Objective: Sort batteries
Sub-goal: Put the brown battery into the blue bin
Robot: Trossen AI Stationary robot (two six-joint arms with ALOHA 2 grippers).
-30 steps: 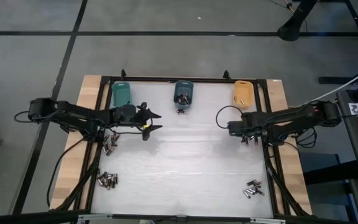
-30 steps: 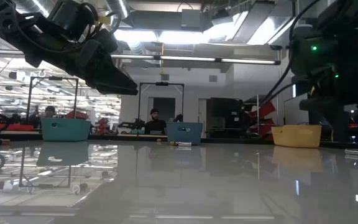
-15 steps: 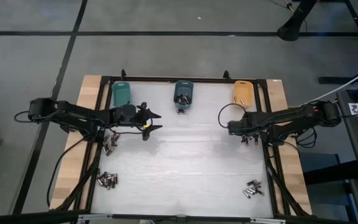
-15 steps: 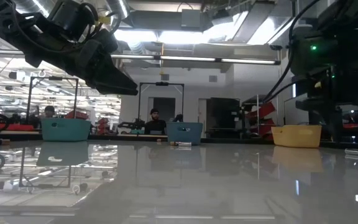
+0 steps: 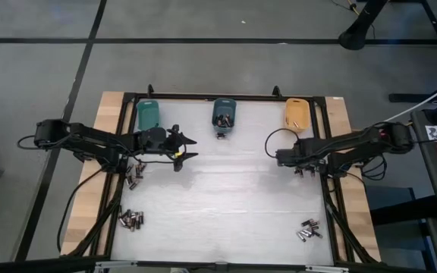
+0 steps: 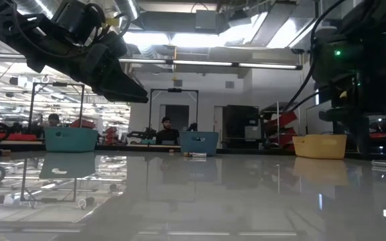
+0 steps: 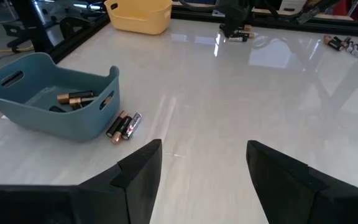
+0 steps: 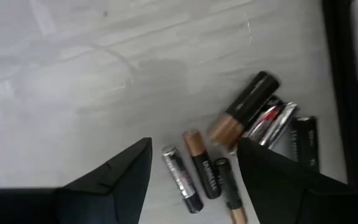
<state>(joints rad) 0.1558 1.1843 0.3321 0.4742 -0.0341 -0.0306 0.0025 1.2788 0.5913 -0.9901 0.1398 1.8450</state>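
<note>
High view: left gripper [image 5: 186, 147] is hovering just in front of the teal bin [image 5: 149, 114], jaws spread, holding nothing. Right gripper [image 5: 281, 157] is hanging in front of the orange bin [image 5: 296, 112], over a small battery cluster [image 5: 304, 171] by the right frame rail. The blue bin [image 5: 224, 111] is already holding some cells, with three lying just in front of it. Loose heaps are sitting well in front of the teal bin [image 5: 131, 220], another near the left arm [image 5: 134, 173], and one far in front of the orange bin [image 5: 308, 230]. Judging by that, sorting is barely started; most is left.

Low view: left gripper [image 6: 122, 86] is hanging above the table, empty. The right arm is showing only as a dark mass at the edge; its fingers are hidden.

Left wrist view: fingers [image 7: 143, 168] are standing wide apart, nothing between. The blue bin [image 7: 51, 102] is showing coppery-banded cells inside, and three batteries [image 7: 124, 126] are lying beside its outer wall.

Right wrist view: fingers [image 8: 120, 168] are open wide and empty above the battery cluster [image 8: 229, 149]; some cells are overlapping, the count is hard to make out, and one is cut off at the edge.
</note>
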